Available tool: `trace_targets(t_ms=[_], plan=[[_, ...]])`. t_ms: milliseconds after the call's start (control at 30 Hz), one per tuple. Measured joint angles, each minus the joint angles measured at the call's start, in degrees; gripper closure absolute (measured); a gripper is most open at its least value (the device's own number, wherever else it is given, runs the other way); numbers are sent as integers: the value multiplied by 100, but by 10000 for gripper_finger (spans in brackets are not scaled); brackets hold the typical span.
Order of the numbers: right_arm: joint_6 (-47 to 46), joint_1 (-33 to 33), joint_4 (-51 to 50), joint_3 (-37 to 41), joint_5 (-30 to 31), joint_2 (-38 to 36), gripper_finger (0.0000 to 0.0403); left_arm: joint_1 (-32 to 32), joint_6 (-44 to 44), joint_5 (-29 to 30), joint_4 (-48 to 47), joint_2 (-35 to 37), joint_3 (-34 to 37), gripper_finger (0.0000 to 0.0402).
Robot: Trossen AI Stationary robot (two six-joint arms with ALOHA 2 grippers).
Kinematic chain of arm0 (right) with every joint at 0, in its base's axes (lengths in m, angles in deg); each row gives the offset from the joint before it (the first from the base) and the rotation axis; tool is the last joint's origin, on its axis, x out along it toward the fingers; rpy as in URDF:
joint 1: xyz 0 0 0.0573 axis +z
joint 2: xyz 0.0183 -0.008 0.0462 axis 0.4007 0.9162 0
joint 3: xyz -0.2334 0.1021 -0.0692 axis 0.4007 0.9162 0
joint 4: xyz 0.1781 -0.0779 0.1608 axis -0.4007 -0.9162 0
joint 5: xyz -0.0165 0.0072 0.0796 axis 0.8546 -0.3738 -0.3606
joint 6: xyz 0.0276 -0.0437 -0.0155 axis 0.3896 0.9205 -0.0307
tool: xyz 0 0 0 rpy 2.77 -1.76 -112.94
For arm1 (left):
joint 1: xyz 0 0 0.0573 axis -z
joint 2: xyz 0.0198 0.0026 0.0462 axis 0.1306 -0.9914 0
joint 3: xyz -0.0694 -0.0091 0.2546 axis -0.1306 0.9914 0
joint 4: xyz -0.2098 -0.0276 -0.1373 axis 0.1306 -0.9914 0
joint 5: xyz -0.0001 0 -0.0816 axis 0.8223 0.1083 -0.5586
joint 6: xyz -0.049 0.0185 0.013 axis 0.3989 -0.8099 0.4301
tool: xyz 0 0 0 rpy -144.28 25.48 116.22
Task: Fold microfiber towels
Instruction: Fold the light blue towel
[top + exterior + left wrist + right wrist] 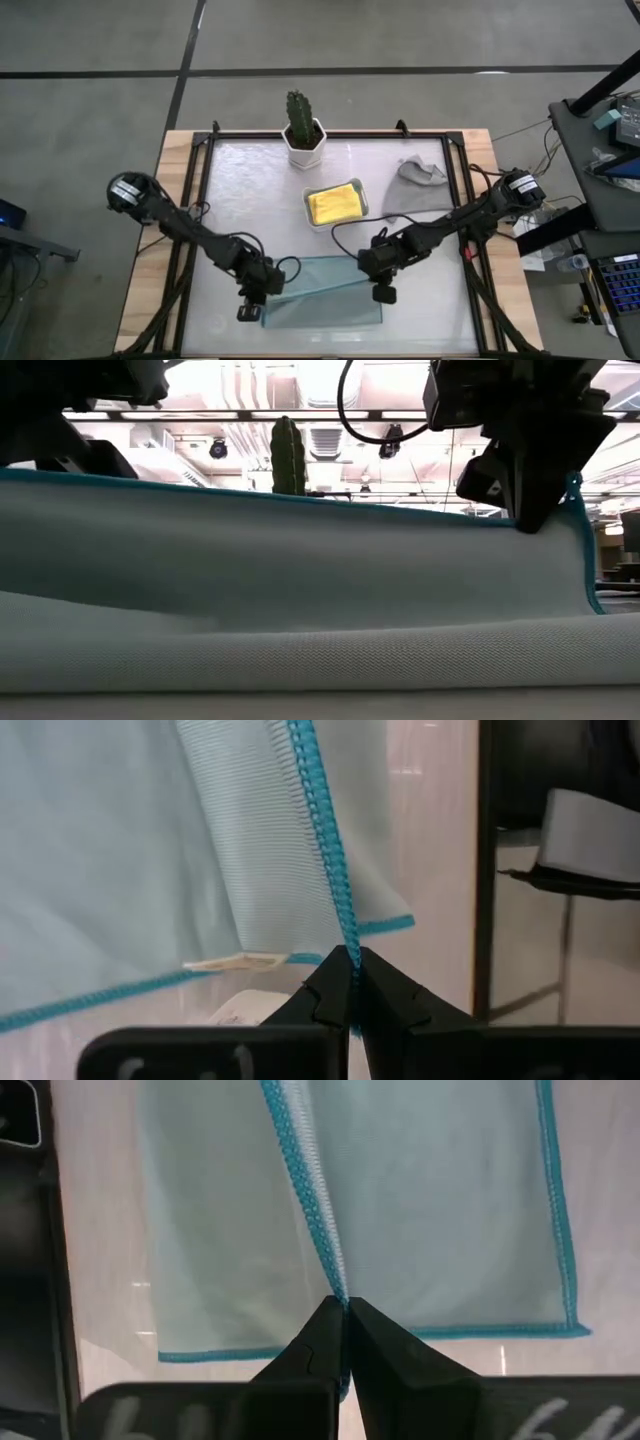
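High view shows the pale teal microfiber towel (325,290) at lower centre on the tabletop (420,320), left claw (250,312) and right claw (384,294) each clenched on a lifted corner. Folding well likely means carrying both corners evenly, edges aligned.

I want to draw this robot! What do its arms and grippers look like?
Two thin black jointed arms, each with a white-labelled round joint at its outer end. A black cable loops above the right gripper. The left gripper looks alike: two dark fingers narrowing to wedge tips.
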Motion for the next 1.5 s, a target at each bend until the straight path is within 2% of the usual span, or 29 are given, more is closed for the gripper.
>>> trace_targets(t_ms=[233, 367, 600, 1000, 1233, 1500], plan=[[314, -196, -50, 10, 73, 0, 394, -331, -263, -136, -131, 106, 29, 402], [366, -378, -62, 58, 345, 0, 394, -594, -467, -131, -149, 103, 125, 402], [379, -709, -5, 246, 456, 0, 394, -1007, -468, 306, -835, 108, 406, 402], [435, -787, -9, 251, 814, 0, 391, -1229, -481, 434, -864, 110, 437, 402], [376, -842, -2, 254, 964, 0, 342, -1278, -472, 642, -882, 110, 442, 394], [443, -903, -396, 254, 966, -79, 289, -1305, -905, 1473, -933, 148, 442, 323]])
